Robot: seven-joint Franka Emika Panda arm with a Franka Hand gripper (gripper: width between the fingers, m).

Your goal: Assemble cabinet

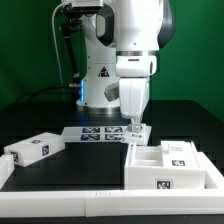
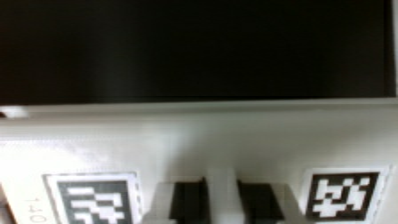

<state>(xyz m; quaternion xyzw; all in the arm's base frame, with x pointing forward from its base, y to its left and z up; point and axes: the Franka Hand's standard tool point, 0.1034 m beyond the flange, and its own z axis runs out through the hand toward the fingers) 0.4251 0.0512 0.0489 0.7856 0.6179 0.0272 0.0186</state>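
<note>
My gripper (image 1: 133, 123) points straight down near the back middle of the black table, at the right end of the marker board (image 1: 92, 133). In the wrist view its dark fingers (image 2: 183, 203) stand close together around a narrow white strip of a wide white tagged cabinet panel (image 2: 196, 150), which fills the lower half of the frame. In the exterior view this part shows only as a small tagged white piece (image 1: 138, 130) at the fingertips. The open cabinet box (image 1: 142, 170) stands at the front right with a tagged door panel over its right half. A tagged white block (image 1: 30, 152) lies at the left.
The robot's base (image 1: 100, 85) stands behind the marker board. A white border strip (image 1: 60, 205) runs along the table's front edge. Cables hang at the back left (image 1: 66, 50).
</note>
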